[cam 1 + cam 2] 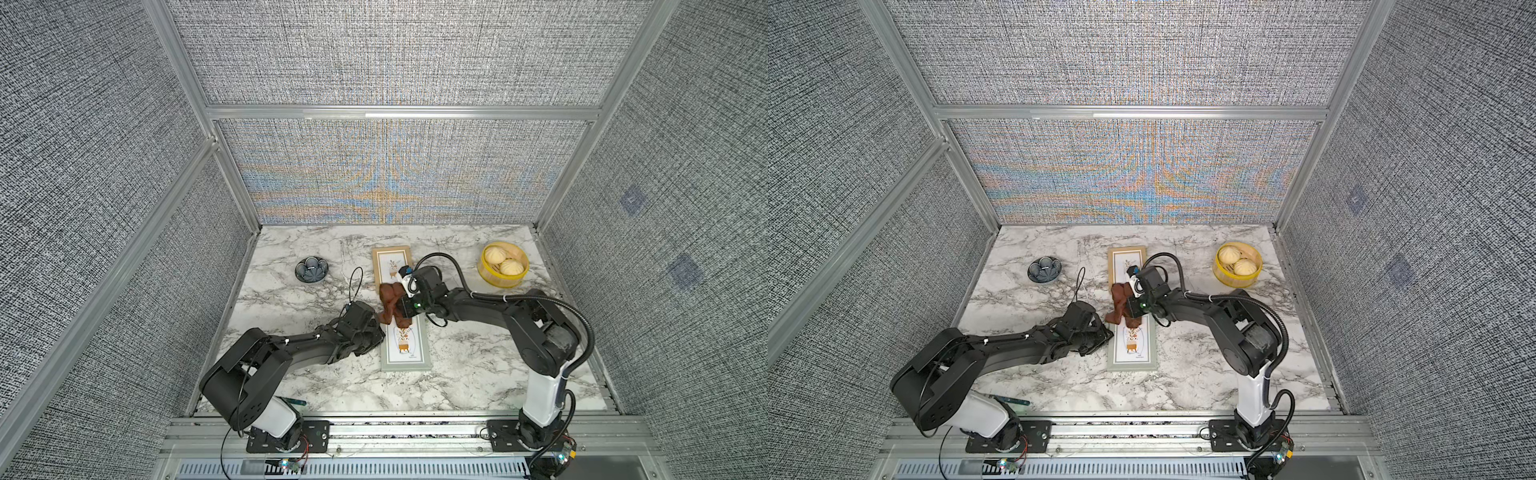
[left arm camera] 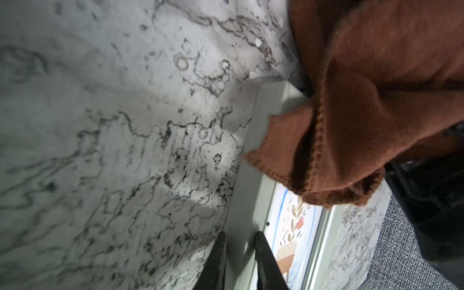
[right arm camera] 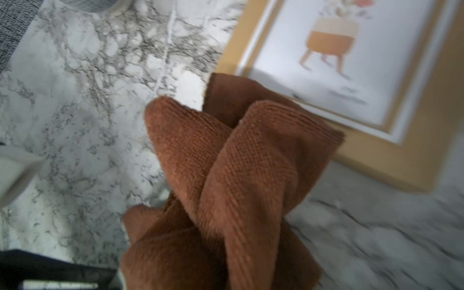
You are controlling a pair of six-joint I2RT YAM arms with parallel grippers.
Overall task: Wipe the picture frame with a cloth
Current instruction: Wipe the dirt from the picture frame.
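On the marbled white worktop [image 1: 457, 365], the right fingers [image 1: 401, 308] are clenched on a bunched reddish-brown fabric cloth [image 1: 390, 301]. The cloth hangs in folds over the far end of a flat grey-green rectangular picture frame [image 1: 406, 349] and touches the near edge of a tan wooden picture frame [image 1: 390, 262] lying just beyond it. The left fingers [image 2: 216, 258] sit at the grey-green frame's left rail, one on each side of it, still part open. A dark blue flower-patterned bowl [image 1: 311, 270] and a yellow steamer basket [image 1: 498, 283] with buns stand well apart.
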